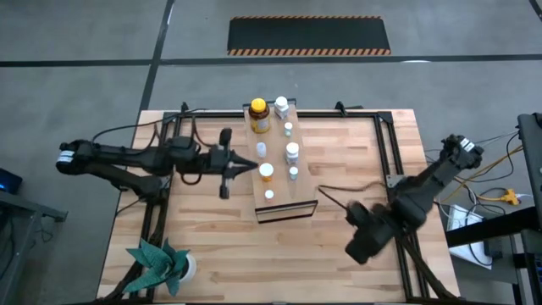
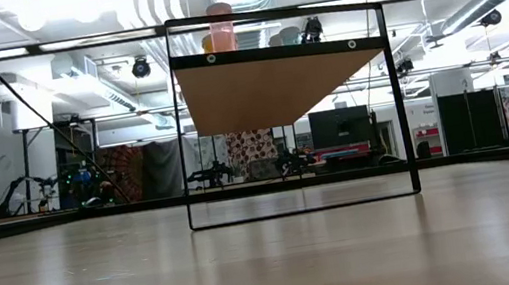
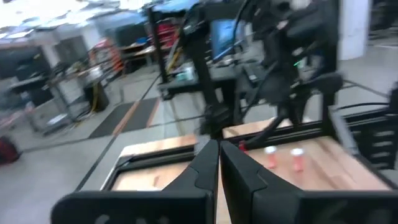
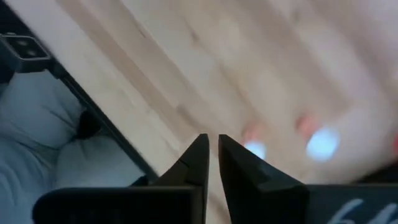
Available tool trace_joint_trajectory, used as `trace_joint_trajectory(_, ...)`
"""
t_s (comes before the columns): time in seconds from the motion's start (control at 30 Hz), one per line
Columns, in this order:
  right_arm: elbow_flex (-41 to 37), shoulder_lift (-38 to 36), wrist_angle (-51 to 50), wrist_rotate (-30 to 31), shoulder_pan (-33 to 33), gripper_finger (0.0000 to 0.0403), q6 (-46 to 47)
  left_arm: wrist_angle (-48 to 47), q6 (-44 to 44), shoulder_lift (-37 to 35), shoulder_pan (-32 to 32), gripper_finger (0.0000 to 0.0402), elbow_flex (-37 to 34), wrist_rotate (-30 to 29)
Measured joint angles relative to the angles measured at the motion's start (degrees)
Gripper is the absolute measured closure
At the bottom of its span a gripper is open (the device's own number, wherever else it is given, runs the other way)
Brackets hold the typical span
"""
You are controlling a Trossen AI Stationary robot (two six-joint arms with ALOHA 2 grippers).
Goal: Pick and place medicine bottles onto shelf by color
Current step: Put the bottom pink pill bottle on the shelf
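Light-wood shelf [image 1: 279, 161] runs lengthwise from table's far edge toward centre, bottles [image 1: 260, 116] upright on it; left gripper [image 1: 251, 167] closed empty beside it, right gripper [image 1: 356, 246] nearly closed, well apart.

Right wrist view blurs two bottles [image 4: 314, 140], white-capped.

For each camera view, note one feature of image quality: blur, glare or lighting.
High view: even light, sharp; bottles on the shelf read clearly. Low view: ceiling lamps glare bright, the shelf underside is shaded. Left wrist view: motion-blurred behind the left gripper. Right wrist view: heavily blurred beyond the right gripper.
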Motion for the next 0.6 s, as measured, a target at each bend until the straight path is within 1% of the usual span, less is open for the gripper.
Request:
trace_joint_trajectory(0.17,-6.23,0.02,5.80,0.09,9.05,0.0388,22.56,0.09,1.30,-0.40,-3.17,0.0401,0.00,-0.02)
trace_joint_trajectory(0.23,-8.35,0.06,9.25,0.46,11.51,0.0385,29.48,0.09,1.36,-0.37,-3.40,0.0401,0.00,0.02)
trace_joint_trajectory(0.3,-10.11,0.49,11.50,0.45,13.11,0.0374,34.99,0.07,1.38,-0.20,-3.38,0.0401,0.00,-0.11)
trace_joint_trajectory(0.4,-11.84,1.58,12.98,0.02,14.55,0.0342,39.77,0.02,1.62,0.19,-3.29,0.0401,-0.03,-0.18)
trace_joint_trajectory(0.5,-12.66,3.01,12.61,-1.45,14.69,0.0296,41.01,-0.01,2.62,0.49,-3.31,0.0401,-0.05,-0.17)
trace_joint_trajectory(0.6,-12.87,4.07,11.52,-0.81,14.61,0.0247,40.70,0.11,2.73,0.47,-3.31,0.0401,-0.07,-0.18)
